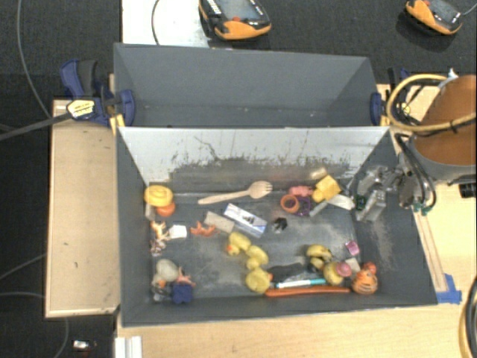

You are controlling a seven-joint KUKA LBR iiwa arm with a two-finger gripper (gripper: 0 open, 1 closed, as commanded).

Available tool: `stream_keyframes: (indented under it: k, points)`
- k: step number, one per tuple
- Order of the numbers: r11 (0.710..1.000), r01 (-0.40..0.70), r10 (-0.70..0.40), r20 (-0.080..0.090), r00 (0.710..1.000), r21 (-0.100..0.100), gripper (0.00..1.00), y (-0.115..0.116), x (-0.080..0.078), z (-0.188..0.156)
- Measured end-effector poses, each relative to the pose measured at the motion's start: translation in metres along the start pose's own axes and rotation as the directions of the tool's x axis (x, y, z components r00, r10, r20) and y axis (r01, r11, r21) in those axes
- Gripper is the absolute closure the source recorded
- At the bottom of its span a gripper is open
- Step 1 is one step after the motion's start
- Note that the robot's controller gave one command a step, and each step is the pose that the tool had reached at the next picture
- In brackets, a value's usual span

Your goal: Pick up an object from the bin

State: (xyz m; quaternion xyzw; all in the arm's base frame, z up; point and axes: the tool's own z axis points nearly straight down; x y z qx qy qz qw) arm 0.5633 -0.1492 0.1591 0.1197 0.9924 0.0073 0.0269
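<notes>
– Clutter is strewn along the front of the bin (246,88): a long orange stick (305,291) is laid flat by the front wall, an orange round toy (365,280) is set at its right end, and a white and teal marker (297,280) is laid just behind it. Several yellow lumps (257,268) are heaped to the left of these. Which thing is found nearest the gripper?

– A yellow block (326,189) is seen farther back, in the right half of the bin, near the back wall. It is bright yellow, chunky and angular, and it is tilted. A white strip (340,202) is laid just beside it on the side of the right wall. A pink ring (302,192) and an orange ring (290,202) are set to its left.

– How is the gripper placed?

– The gripper (367,200) is seen low inside the bin, against the sloping right wall, just right of the white strip and near the yellow block. Contact with either cannot be made out. Whether the claw is open or closed, and whether anything is gripped, cannot be told.

– And the arm?

– The arm is reached in over the right rim. An orange cover (451,125) and a looped yellow cable (402,95) are carried at the wrist, above the bin's far right corner.
</notes>
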Motion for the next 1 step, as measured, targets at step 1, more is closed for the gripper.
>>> stream_keyframes:
  k: [1]
  points:
    - [1.0, 0.026, -0.026, -0.002, 1.0, 0.0, 1.0, 0.0145, -0.0026, -0.0899]
